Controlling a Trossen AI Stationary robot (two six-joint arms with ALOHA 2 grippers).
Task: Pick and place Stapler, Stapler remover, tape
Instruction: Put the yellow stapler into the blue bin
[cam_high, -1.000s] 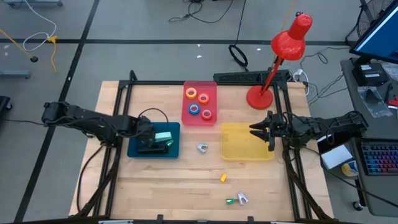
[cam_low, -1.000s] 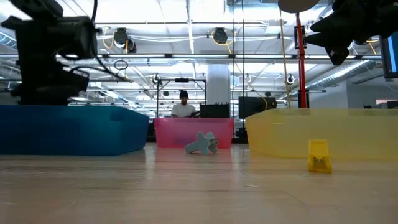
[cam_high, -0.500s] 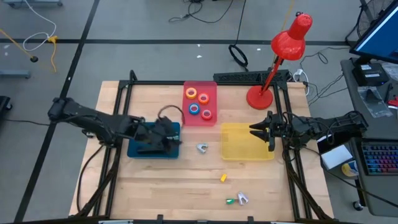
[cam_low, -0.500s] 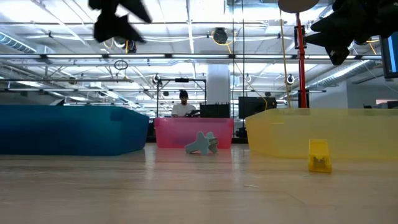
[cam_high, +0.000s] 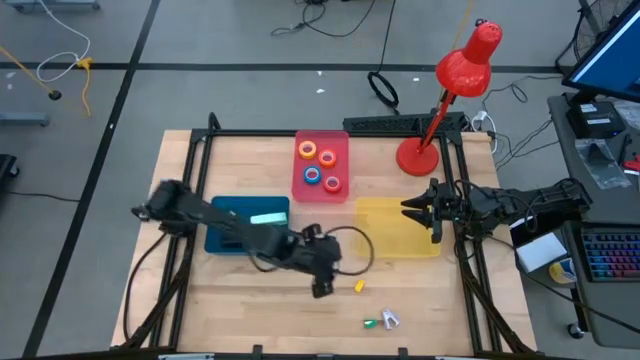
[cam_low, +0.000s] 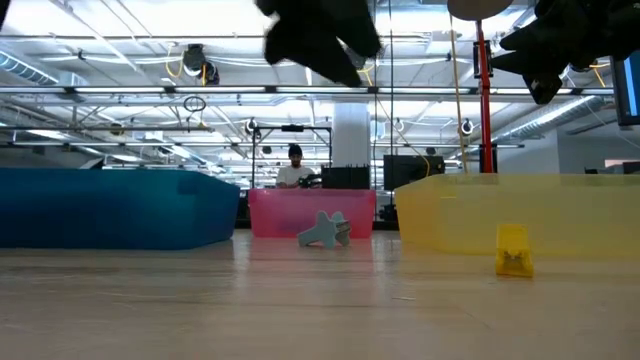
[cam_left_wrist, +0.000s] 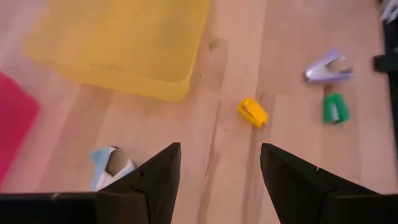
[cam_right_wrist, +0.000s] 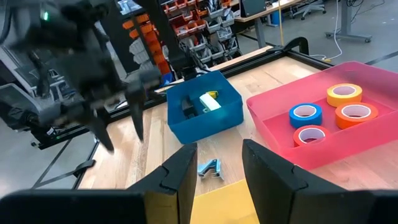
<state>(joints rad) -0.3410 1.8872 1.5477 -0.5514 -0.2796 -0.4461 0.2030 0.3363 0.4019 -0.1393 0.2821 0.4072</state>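
Pink tray (cam_high: 339, 190) holds four tapes; left fingers (cam_left_wrist: 155, 180) open, right's seemingly open.

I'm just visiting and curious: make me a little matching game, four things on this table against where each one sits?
Things:
1. tape rolls
2. teal stapler
3. small yellow piece
4. red lamp

Places:
A. in the blue tray
B. on bare wood, in front of the yellow tray
C. at the table's far right corner
D. in the pink tray

Pairs: 1-D, 2-A, 3-B, 4-C
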